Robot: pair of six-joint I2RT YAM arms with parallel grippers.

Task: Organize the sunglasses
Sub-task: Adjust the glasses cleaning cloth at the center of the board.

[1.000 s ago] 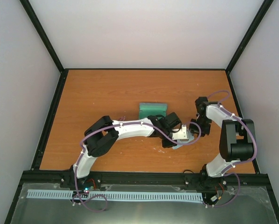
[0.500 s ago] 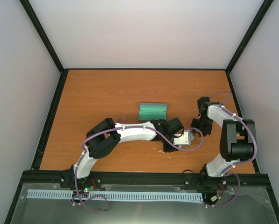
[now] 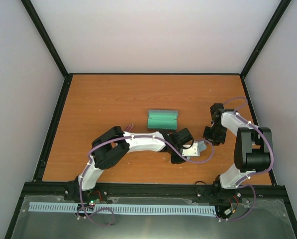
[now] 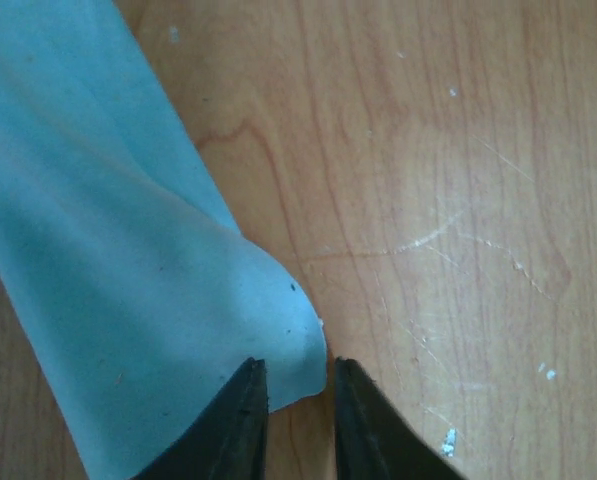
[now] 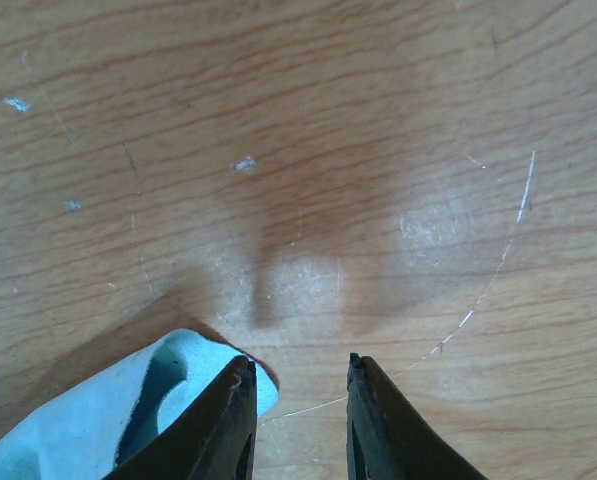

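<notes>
The left gripper has pulled back a little, opening at the edge of the blue cloth. The right gripper is spread apart, just beside it.

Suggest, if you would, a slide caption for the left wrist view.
The left pincer opens at a corner of the pale blue cloth above the scratched wooden table.

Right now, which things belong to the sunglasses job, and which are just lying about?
Job: sunglasses, probably the pinkish sliver beside the left arm; open green case; pale blue cloth.
Just lying about: nothing I can spot besides the wooden table itself.
</notes>
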